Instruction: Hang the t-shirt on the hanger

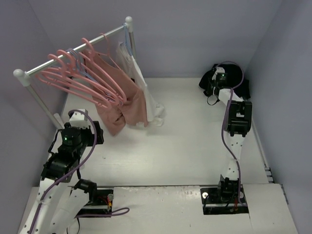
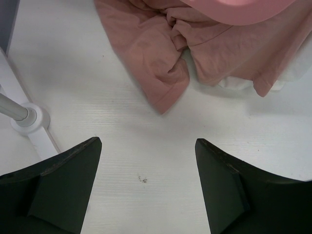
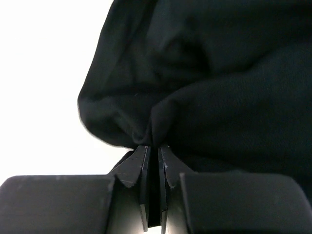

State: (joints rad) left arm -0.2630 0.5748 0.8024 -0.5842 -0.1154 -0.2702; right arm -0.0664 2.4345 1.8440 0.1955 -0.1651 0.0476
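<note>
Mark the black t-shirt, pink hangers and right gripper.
t-shirt (image 3: 219,83): right wrist view, bunched fabric above the pinch.
pink hangers (image 1: 78,82): top view, middle of the bunched frames.
right gripper (image 3: 152,146): right wrist view, fingertips shut on the t-shirt.

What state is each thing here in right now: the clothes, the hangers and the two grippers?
t-shirt: crumpled on the table, a fold pinched by the right gripper.
right gripper: shut on the t-shirt.
left gripper: open, empty, above the table.
pink hangers: bare, hooked on the rail.
pink garment: hanging, lower part bunched on the table.
white garment: hanging beside the pink garment.
</note>
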